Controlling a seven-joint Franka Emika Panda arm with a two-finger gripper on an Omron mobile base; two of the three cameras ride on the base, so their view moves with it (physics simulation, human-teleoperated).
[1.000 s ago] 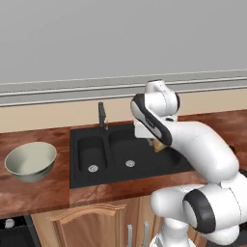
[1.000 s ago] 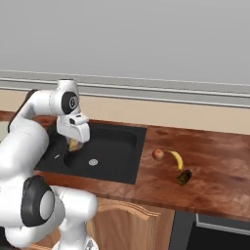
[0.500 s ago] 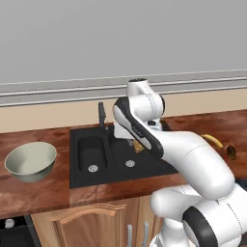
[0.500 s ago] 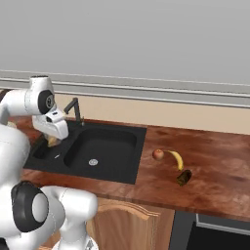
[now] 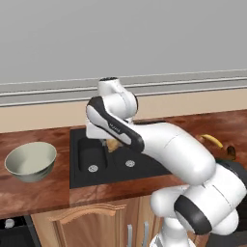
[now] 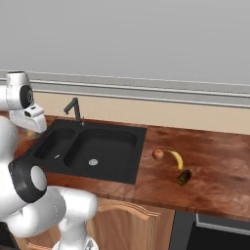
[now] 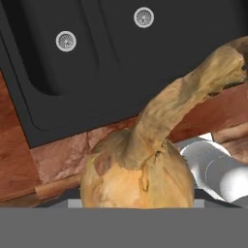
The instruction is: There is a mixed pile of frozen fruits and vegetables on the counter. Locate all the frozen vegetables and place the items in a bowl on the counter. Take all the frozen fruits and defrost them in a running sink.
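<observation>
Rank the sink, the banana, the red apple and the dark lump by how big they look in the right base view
Largest to smallest in the right base view:
1. Sink, by far.
2. Banana.
3. Red apple and dark lump: they look about alike, and the lump sits nearer the camera, so no ranking between them.

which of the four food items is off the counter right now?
The tan bulb, carried in the end effector over the sink. The apple, banana and dark lump all lie on the counter.

The tan bulb (image 7: 137, 177) sits between the claw's fingers; its base is cut off below. The arm covers none of the banana (image 5: 211, 140).
</observation>
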